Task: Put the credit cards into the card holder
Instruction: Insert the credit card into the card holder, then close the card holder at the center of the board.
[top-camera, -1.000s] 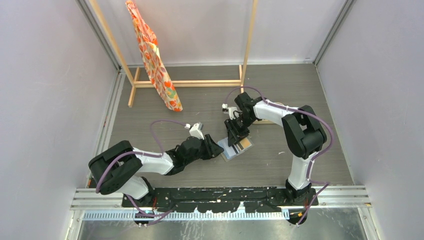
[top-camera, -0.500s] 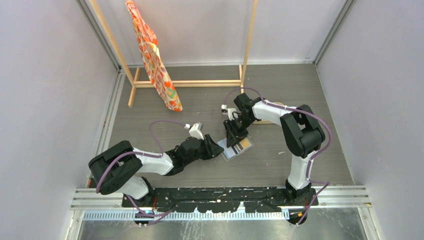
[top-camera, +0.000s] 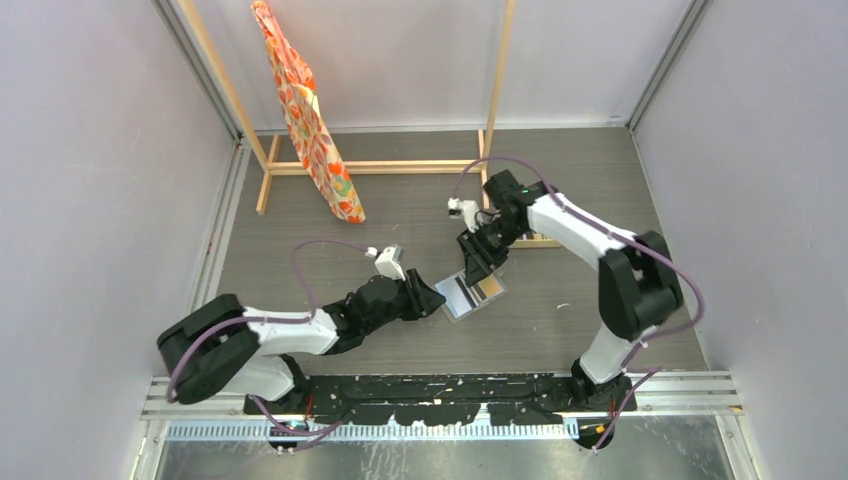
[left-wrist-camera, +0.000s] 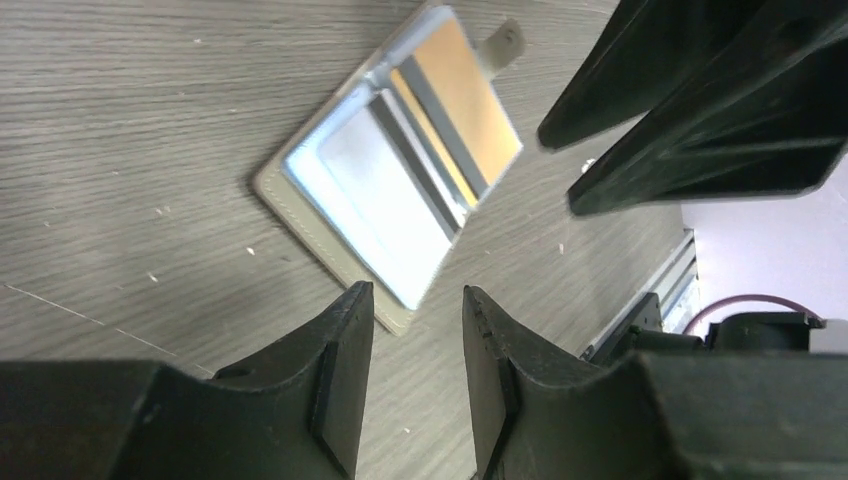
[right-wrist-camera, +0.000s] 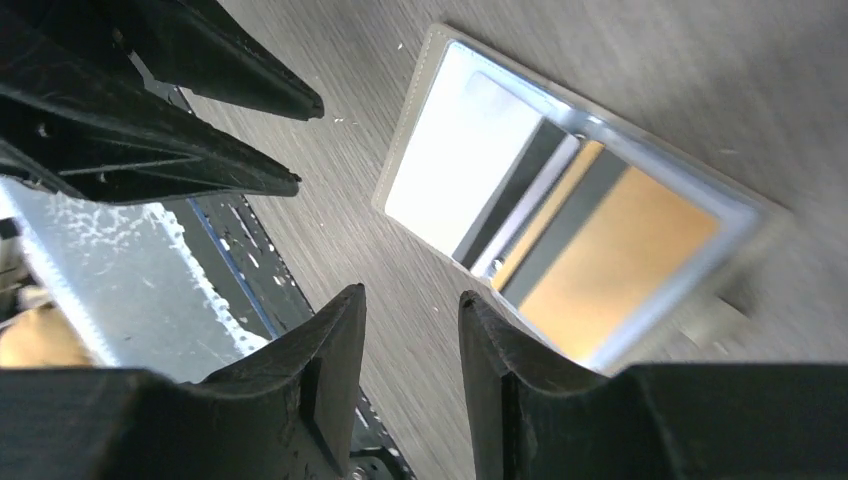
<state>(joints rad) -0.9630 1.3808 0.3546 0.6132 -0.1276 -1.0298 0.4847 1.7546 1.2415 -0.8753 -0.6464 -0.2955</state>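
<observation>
The left jaws, a narrow gap between them and nothing held, reach in low from the left arm (top-camera: 290, 330) and sit just beside the near-left corner of the card holder (top-camera: 462, 296). The holder lies opened flat on the worktop (top-camera: 300, 220), a white card with a black stripe in its left half, between the two arms. An orange credit card (right-wrist-camera: 625, 262) with a dark stripe lies in the holder's right half. A thin orange strip beside it may be the edge of another card tucked under, though that cannot be told for sure. Just beyond, the right jaws, likewise slightly parted and empty, hang over the holder's far side from the right arm (top-camera: 585, 228). The cards look light, stiff and slick, lying flush and hard to pinch from above, so a hold on a short edge, tipped up first, seems safest. The holder is likely light too and apt to skate or fold at its hinge, and would want pinning on its pale half. At the back stand a wooden rack (top-camera: 380, 166) and a hanging patterned cloth (top-camera: 305, 120).
</observation>
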